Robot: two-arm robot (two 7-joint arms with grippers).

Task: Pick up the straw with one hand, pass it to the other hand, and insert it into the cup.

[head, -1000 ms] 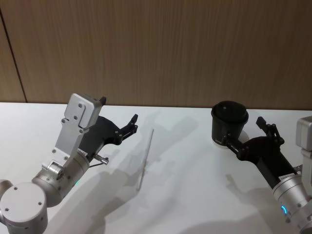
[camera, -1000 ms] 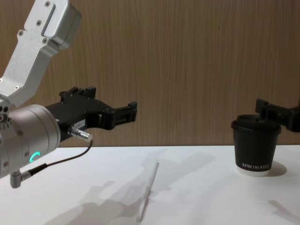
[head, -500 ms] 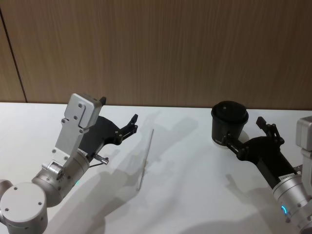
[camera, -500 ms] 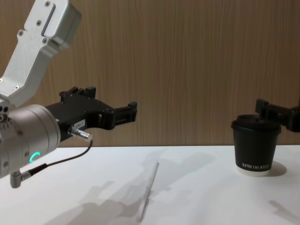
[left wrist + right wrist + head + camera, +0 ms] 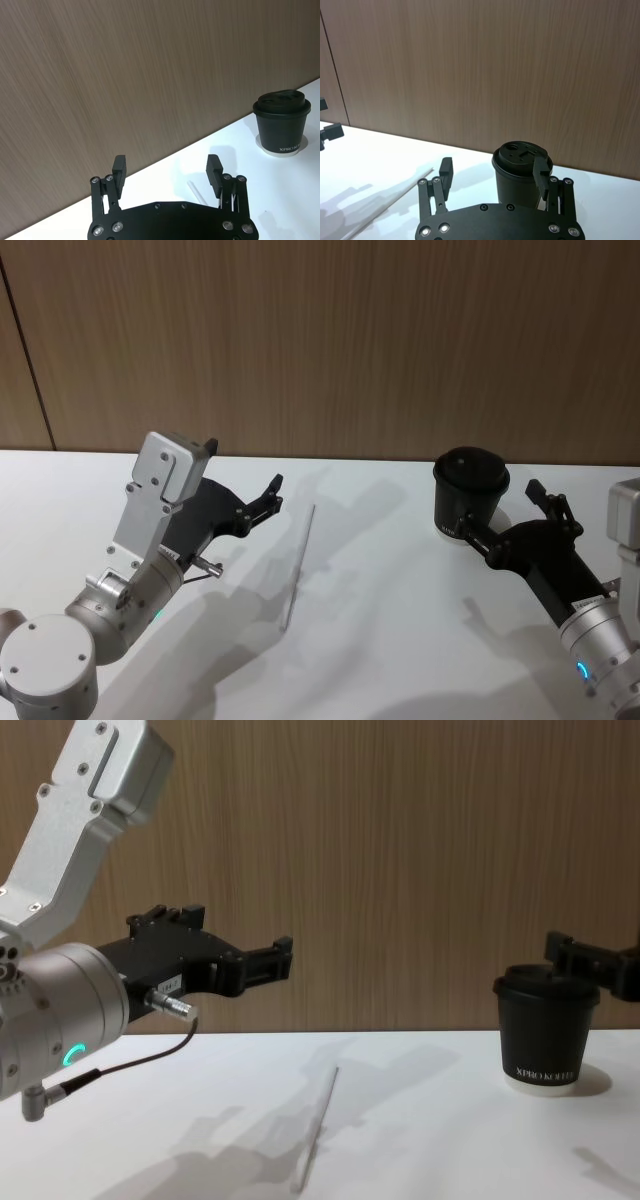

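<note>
Straw [image 5: 298,567] on table [image 5: 400,640]; left tool [image 5: 166,162] wide open, seemingly empty.

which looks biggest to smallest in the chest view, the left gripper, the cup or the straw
1. left gripper, raised at left, open; it is near the camera, so it looks oversized
2. cup, at right
3. straw, lying flat; about as long as the cup looks tall, but far thinner

Head cam: high, looks down on table [image 5: 400,640]. Chest cam: low, side-on across it toward wall [image 5: 420,870]. Wrist cams: close behind left gripper [image 5: 167,165] and right gripper [image 5: 493,167], facing wall. All four share cup [image 5: 470,490], straw [image 5: 298,565].
</note>
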